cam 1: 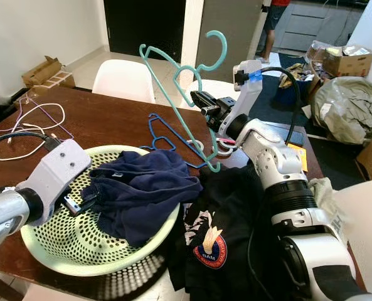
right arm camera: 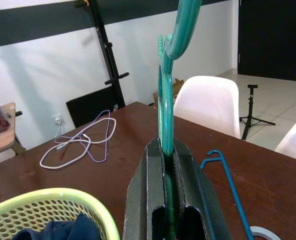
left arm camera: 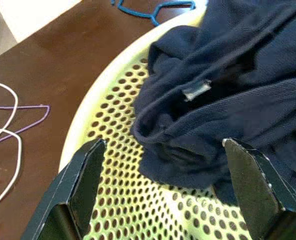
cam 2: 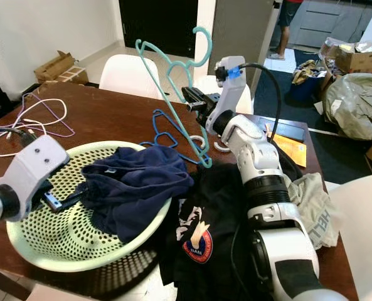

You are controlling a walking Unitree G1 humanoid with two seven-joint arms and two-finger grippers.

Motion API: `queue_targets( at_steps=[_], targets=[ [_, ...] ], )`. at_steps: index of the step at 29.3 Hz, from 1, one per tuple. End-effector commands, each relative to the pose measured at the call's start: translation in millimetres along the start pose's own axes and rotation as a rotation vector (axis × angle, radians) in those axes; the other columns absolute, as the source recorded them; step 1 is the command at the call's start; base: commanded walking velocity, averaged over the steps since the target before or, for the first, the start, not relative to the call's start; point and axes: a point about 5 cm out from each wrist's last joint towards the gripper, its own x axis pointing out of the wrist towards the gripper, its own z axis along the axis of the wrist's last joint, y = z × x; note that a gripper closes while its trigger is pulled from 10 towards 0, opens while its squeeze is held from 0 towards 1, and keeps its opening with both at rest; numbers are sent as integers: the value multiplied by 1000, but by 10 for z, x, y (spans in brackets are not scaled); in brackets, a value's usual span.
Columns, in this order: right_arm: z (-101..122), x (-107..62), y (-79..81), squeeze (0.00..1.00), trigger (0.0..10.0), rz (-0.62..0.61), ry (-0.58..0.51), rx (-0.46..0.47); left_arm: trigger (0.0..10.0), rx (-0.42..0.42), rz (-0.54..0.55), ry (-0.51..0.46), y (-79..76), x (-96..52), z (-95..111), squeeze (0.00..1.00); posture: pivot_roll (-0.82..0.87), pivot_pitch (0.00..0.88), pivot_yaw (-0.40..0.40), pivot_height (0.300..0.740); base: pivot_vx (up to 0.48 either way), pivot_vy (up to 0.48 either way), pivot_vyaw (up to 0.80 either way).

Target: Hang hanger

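Nearest, at the tabletop's near edge: green basket (cam 1: pixel 54 248) with a navy garment (cam 1: pixel 142 191) heaped inside and spilling over its rim. Left gripper (left arm camera: pixel 162 192) hovers over the basket, fingers spread wide, nothing between them, aimed at the garment's folded edge; likely staged to pick it up for the hanger.

Just beside the basket, toward the right edge: black shirt (cam 1: pixel 220 241) with a crest, draped off the near edge.

Mid-table: blue hanger (cam 1: pixel 167 141) lying flat, spare. White cable and thin purple hanger near the left edge.

Above mid-table: right gripper (cam 1: pixel 201 100) clamped shut on the teal hanger (cam 1: pixel 182 84) by one shoulder arm, holding it upright and clear of the table, hook up, one shoulder end down near the black shirt. Judged so a garment can be fed on, or the hook offered to a rail.

Far: white chairs (cam 1: pixel 123 78), a person's legs (cam 1: pixel 275 25) in the doorway.
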Motion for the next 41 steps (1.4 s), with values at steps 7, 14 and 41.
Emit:
queue_targets(
  at_steps=[7,14,41],
  targets=[
    [69,-33,-43,0,0,-15,-14,-17,10000,-162,0,-2,-65,188,-249,0,141,0,-76,740,0,0,0],
    [74,-44,-56,0,0,-18,-13,-18,10000,-148,82,75,39,168,-472,0,142,0,-81,740,0,0,0],
    [188,-182,-115,0,0,-36,-3,-59,10000,-152,-79,16,-142,643,-554,0,36,0,-73,740,0,0,0]
  ],
)
